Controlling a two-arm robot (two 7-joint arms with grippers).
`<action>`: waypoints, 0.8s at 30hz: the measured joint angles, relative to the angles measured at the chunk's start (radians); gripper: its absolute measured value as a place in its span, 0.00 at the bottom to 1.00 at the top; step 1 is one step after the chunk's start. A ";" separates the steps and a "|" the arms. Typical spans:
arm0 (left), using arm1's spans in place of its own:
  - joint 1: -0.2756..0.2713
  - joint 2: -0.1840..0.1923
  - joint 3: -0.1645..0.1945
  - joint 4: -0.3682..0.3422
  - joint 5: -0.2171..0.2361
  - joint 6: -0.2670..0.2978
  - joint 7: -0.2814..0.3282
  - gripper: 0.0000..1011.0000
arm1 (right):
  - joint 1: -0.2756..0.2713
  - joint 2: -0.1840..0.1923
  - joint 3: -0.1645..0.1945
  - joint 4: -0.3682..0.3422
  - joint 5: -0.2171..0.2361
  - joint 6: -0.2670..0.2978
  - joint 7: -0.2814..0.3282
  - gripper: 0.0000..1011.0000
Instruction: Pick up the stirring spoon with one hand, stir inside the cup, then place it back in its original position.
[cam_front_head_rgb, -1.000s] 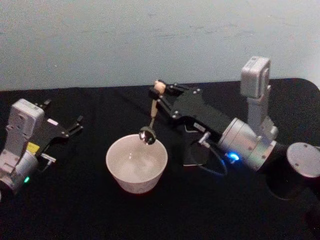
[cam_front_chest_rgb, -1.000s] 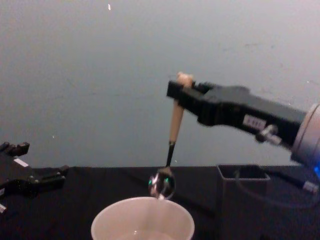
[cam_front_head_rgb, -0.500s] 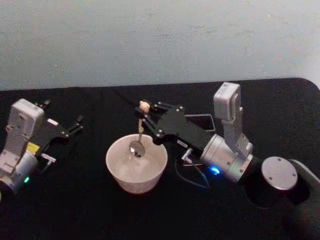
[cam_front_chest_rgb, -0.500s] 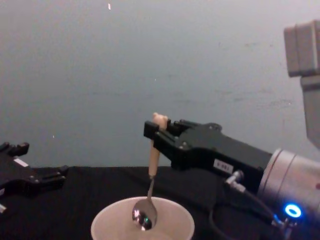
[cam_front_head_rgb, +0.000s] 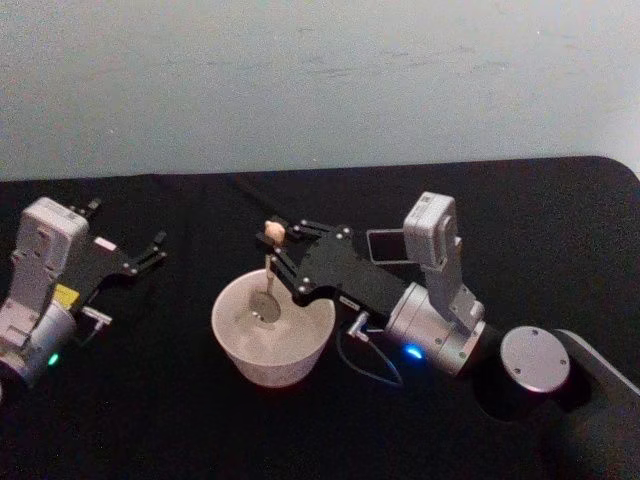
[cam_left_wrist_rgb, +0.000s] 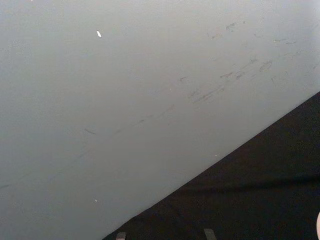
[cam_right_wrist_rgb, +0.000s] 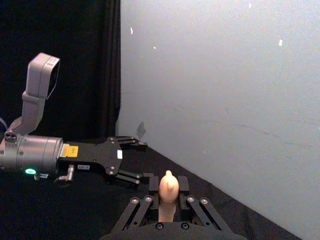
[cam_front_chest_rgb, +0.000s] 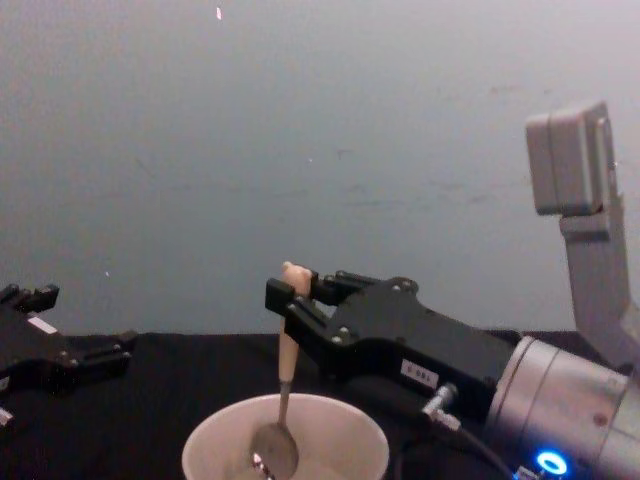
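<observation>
Spoon: the thin spoon with a shiny round metal bowl and a beige handle with a tiny bear head on top (cam_front_head_rgb: 268, 278) stands almost straight up. Its shiny end is down inside the cup, near the middle. I cannot tell if it touches the bottom.

Cup: the wide, round, cream-white cup (cam_front_head_rgb: 270, 365) sits on the black table (cam_front_head_rgb: 150, 420) in front of the robot.

Right gripper: the black right gripper (cam_front_head_rgb: 281, 243) reaches over the cup from the robot's right. Its two fingers are pressed tight on the top of the spoon's handle. The bear head pokes up between them.

Left gripper: the black left gripper (cam_front_head_rgb: 150, 252) sits low at the left side of the table, well apart from the cup. Its fingers are spread apart and hold nothing.

Box: the tall, dark grey, square box (cam_front_head_rgb: 386, 245) stands behind the right gripper, near the cup. This is the spoon's home.

What changed: a second ago the spoon hung over the far rim of the cup with its shiny end up in the air. Half a second ago the shiny end had just dipped in. Now it is lower and deeper in the cup, and the right arm has slid closer to the cup. The left gripper has not moved.

What that means: the picking up looks done and the stirring is about to start. I think the spoon should next go round gently and stay off the thin wall, so the cup does not slide or tip. After that the spoon has to go back in the box.
</observation>
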 joint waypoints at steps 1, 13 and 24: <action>0.000 0.000 0.000 0.000 0.000 0.000 0.000 0.99 | 0.002 -0.003 -0.001 0.008 -0.008 -0.006 0.000 0.21; 0.000 0.000 0.000 0.000 0.000 0.000 0.000 0.99 | 0.003 -0.011 0.008 0.022 -0.052 -0.015 -0.016 0.21; 0.000 0.000 0.000 0.000 0.000 0.000 0.000 0.99 | -0.038 0.032 0.041 -0.043 -0.051 0.005 -0.020 0.21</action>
